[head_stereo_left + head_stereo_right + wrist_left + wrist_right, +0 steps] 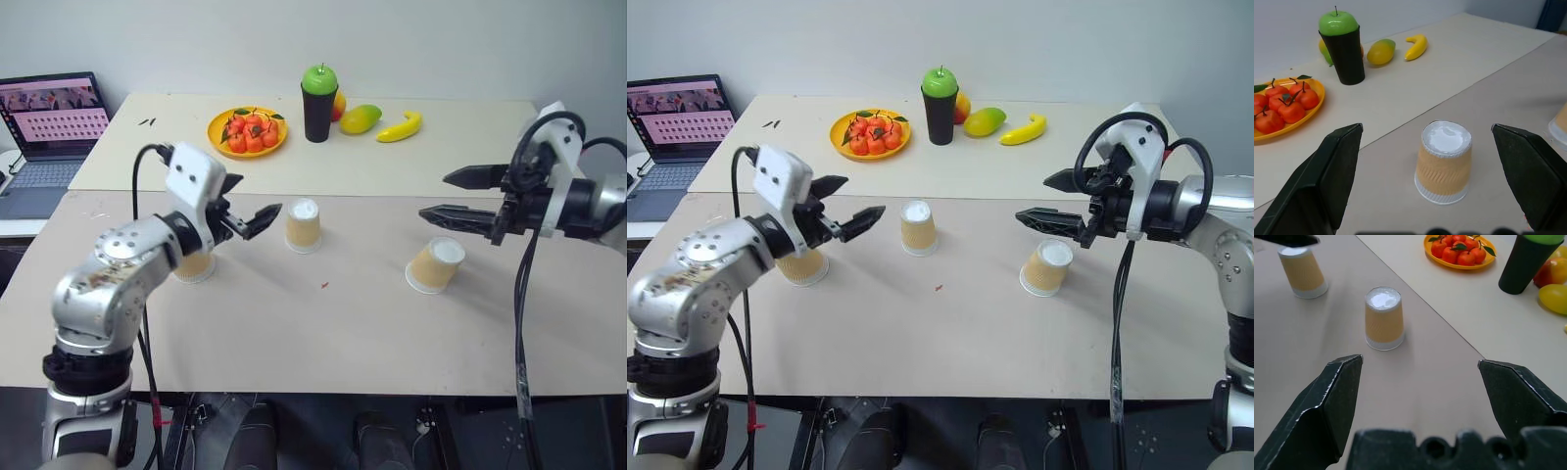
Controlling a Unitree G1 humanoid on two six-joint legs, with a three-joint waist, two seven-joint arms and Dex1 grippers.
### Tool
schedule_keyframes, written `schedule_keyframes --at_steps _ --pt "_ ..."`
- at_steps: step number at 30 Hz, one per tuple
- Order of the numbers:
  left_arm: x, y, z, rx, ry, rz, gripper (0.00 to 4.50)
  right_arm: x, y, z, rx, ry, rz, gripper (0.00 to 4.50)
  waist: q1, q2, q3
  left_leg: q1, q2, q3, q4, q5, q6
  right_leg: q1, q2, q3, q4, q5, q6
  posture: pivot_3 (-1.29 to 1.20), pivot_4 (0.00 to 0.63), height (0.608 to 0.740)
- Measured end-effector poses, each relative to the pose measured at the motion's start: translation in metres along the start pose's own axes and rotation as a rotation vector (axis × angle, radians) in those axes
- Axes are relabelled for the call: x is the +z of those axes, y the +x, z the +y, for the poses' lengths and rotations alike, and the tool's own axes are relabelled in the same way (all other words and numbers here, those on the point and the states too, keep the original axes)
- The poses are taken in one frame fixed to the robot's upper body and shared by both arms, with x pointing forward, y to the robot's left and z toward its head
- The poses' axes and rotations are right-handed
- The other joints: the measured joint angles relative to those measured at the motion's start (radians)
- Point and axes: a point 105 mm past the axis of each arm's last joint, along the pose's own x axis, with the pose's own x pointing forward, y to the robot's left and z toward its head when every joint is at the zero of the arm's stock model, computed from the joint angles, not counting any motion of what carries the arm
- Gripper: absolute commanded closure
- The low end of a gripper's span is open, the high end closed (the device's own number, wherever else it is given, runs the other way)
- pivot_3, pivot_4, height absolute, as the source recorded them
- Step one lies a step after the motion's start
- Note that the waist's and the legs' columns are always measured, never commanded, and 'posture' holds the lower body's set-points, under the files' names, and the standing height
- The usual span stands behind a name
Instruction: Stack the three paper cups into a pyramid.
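Three paper cups stand upside down on the table (323, 333), well apart. The middle cup (304, 225) lies just right of the left gripper (253, 217), whose fingers are spread apart and empty. The left cup (803, 266) sits under that arm. The right cup (435, 264) stands below the right gripper (453, 196), whose fingers are also wide apart.

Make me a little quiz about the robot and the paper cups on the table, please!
1. True or false: one paper cup is already stacked on another.
2. How many tan paper cups stand upside down on the near table?
3. What sits on top of the black cup: A banana, B green apple, C mango?

Key
1. False: the left cup, middle cup and right cup stand apart.
2. Three.
3. B, the green apple. The left pincer and right pincer are open and empty.
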Motion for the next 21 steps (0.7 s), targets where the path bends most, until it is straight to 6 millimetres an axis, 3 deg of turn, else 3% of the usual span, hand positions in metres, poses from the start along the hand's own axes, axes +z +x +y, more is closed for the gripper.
schedule_keyframes --at_steps 10,14,21 --pt "-0.059 0.015 -0.024 0.127 -0.112 0.013 0.00 0.019 -0.006 0.007 -0.001 -0.027 -0.008 0.07 0.001 0.000 0.000 0.000 0.000 0.000 0.004 0.000 0.000 0.000 0.000 0.000 0.003 0.000 0.000 0.00 0.150 0.735" --pt "-0.066 0.020 -0.019 0.187 -0.108 -0.003 0.00 0.020 -0.005 0.009 -0.003 -0.019 -0.005 0.07 0.002 0.000 0.000 0.000 0.000 0.000 0.004 0.000 0.000 0.001 0.000 0.000 0.003 0.000 0.000 0.00 0.150 0.735" --pt "-0.070 0.043 -0.030 0.160 -0.115 -0.030 0.00 0.026 -0.008 0.012 -0.006 -0.029 -0.004 0.07 0.003 0.000 0.000 0.000 0.000 0.000 0.004 0.000 0.000 0.000 0.000 0.000 0.003 0.000 0.000 0.00 0.150 0.735"
